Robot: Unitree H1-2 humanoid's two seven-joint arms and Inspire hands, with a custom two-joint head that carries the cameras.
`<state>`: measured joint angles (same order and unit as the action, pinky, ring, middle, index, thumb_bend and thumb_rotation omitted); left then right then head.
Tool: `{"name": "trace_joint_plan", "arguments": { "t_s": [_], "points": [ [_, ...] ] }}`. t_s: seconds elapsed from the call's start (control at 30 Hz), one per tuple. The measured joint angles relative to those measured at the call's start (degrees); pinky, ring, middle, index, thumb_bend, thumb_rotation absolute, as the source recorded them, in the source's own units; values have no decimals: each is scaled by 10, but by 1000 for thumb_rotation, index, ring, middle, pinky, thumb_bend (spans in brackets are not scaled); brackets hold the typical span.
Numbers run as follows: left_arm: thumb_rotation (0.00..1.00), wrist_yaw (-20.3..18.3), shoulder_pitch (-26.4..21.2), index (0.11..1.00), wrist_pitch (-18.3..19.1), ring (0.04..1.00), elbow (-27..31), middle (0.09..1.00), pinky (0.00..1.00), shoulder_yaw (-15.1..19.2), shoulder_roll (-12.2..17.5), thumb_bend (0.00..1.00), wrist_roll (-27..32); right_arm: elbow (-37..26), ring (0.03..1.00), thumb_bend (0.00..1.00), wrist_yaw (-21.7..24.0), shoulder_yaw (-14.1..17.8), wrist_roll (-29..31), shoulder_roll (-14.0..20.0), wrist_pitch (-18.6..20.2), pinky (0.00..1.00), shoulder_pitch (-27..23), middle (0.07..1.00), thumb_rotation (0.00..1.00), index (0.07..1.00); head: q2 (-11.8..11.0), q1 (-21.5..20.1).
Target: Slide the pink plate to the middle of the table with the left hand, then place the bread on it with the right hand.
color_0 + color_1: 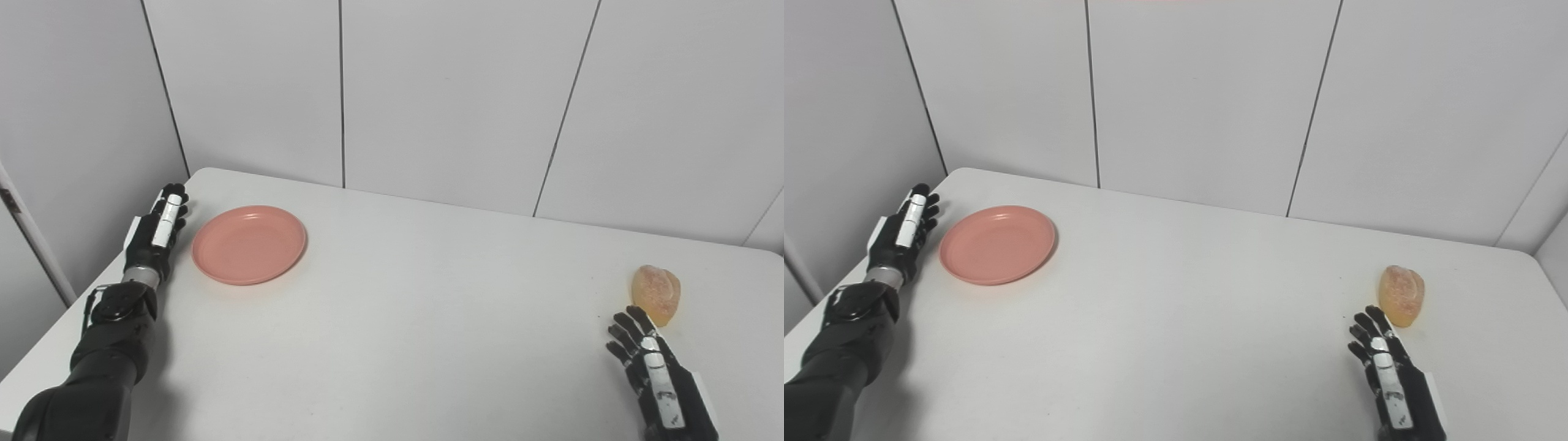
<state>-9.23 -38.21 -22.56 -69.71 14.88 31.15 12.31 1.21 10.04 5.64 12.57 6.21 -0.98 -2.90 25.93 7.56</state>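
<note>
1. The pink plate (pixel 248 244) is seen near the table's (pixel 416 318) far-left corner, not yet slid; the left hand (pixel 157 231) is extended just beside it, holding nothing.
2. The bread (pixel 656 294) lies near the right edge, unlifted; the right hand (pixel 658 373) is spread empty before it.

Pink plate (pixel 248 244), golden bread (pixel 656 294) (white table (pixel 429 306)).
</note>
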Motion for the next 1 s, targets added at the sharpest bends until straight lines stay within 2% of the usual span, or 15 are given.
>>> {"name": "trace_joint_plan", "arguments": {
  "t_s": [0.07, 0.13, 0.27, 0.53, 0.63, 0.73, 0.9, 1.0],
  "points": [
    [832, 0, -3, 978, -5, 933, -6, 916, 926, -3, 0, 873, 0, 0, 894, 682, 0, 0, 0, 0, 0, 898, 0, 887, 799, 905, 1, 0],
    [828, 3, -7, 976, -5, 929, -9, 913, 922, -6, 0, 866, 0, 0, 892, 682, -1, 0, -1, 0, 0, 896, 0, 885, 801, 906, 1, -1],
    [840, 5, -12, 981, -3, 925, -10, 915, 915, -15, 0, 790, -1, -1, 892, 688, -1, -1, -1, -1, 0, 899, 0, 884, 800, 906, 3, -3],
    [822, -8, -28, 995, -7, 937, -35, 931, 941, -33, -2, 834, -7, -2, 886, 716, -7, -3, -1, -3, 0, 892, 0, 880, 790, 891, 4, -7],
    [815, -8, -32, 997, -11, 932, -45, 928, 938, -35, -4, 890, -7, -2, 891, 715, -7, -4, -1, -3, 0, 898, 0, 881, 795, 893, 3, -10],
    [837, -7, -33, 999, -15, 930, -46, 922, 927, -44, -4, 892, -11, -2, 889, 726, -7, -5, -2, -3, 0, 895, 0, 880, 800, 893, 3, -10],
    [816, -7, -35, 1000, -15, 930, -46, 922, 937, -44, -9, 834, -10, -2, 890, 720, -7, -7, -4, -4, 0, 892, 0, 881, 809, 899, 4, -11],
    [830, -9, -36, 998, -15, 917, -46, 911, 934, -44, -13, 846, -10, -2, 893, 722, -8, -8, -7, -4, 0, 891, 0, 887, 800, 901, 4, -12]
  ]
}}
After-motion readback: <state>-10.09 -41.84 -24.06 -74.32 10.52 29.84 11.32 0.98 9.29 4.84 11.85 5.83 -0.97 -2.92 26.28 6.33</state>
